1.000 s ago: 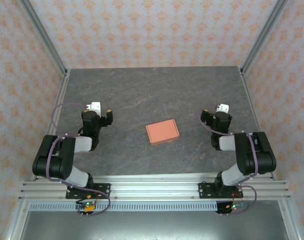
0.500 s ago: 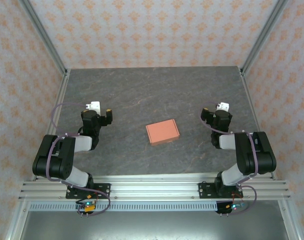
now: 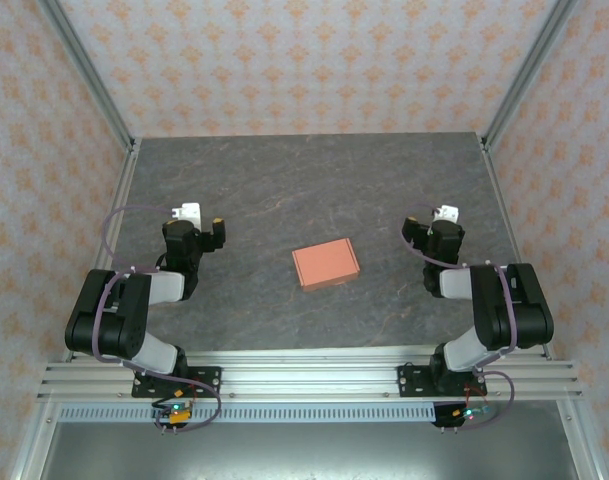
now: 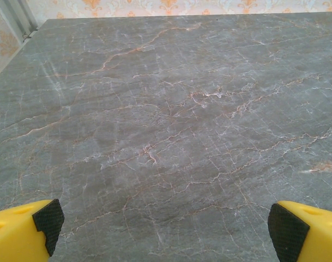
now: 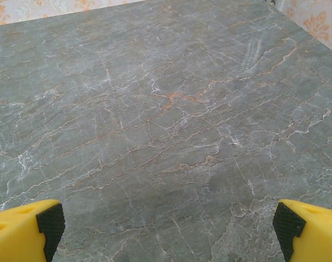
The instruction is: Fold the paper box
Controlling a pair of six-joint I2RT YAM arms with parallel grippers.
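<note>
one paper box is counted: a small, flat rectangle of smooth salmon-orange card, laid slightly askew on the table. it is found between the two pincers, to the right of the left pincer and to the left of the right pincer, well apart from both. two black, jointed arms are counted, the left arm and the right arm, each fitted with one pincer. both pincers are spread wide apart and are clamped on no object. four fingertips are counted in the wrist views, two per pincer; they are made of blocky yellow plastic, and each is faced with a black, finely textured pad. beneath and ahead of each pincer one matte dark grey surface is seen, stone-patterned and crossed by thin pale and rust-coloured veins. silvery metal rails are set behind the pincers, and walls papered with a repeated orange motif are raised beyond them.
</note>
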